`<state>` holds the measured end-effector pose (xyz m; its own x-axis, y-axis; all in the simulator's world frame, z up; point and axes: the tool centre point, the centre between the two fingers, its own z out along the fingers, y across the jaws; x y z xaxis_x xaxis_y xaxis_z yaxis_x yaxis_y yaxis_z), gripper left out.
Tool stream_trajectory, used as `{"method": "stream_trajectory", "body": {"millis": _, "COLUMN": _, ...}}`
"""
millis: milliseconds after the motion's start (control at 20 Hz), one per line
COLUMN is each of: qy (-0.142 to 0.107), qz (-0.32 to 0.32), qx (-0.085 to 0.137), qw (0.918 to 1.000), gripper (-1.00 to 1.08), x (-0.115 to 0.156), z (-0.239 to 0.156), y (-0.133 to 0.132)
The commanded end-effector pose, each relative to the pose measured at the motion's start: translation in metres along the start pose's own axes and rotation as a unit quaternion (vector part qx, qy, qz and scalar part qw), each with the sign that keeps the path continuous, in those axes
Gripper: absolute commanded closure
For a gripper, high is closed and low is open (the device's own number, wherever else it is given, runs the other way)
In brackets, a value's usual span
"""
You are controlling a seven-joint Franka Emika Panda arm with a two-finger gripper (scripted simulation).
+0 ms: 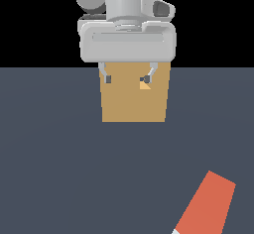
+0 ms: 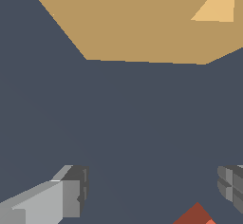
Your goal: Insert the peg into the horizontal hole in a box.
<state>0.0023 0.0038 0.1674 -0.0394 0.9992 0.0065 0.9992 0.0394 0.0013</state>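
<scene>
Between the spread fingers of the gripper [image 1: 128, 79] lies only bare floor; the jaws stand wide and hold nothing. Just behind it sits the tan box [image 1: 134, 101]. Well apart, nearer the camera, lies the orange-red peg [image 1: 206, 205].

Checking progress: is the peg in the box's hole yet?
Out. The peg lies on the floor, apart from the box; the open end effector holds nothing.

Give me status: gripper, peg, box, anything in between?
Gripper open, empty, up in front of the box. Peg lies on the floor toward the exterior view's right, ungrasped. Nothing seen between gripper and peg.
</scene>
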Motion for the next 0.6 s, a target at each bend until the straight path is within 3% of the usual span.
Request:
{"method": "stream_trajectory", "body": {"millis": 0, "qy": 0.0, "qz": 0.0, "qx": 0.0, "qw": 1.0, "gripper": -0.92, "x": 0.0, "z": 0.0, "y": 0.0}}
{"method": "stream_trajectory", "body": {"millis": 300, "qy": 0.0, "qz": 0.02, "qx": 0.0, "qw": 0.9998, "gripper": -0.92, "x": -0.011, "z": 0.005, "y": 0.006}}
{"method": "stream_trajectory", "body": {"millis": 550, "qy": -0.001, "qz": 0.067, "qx": 0.0, "qw": 0.9977, "gripper": -0.92, "x": -0.039, "z": 0.016, "y": 0.018}}
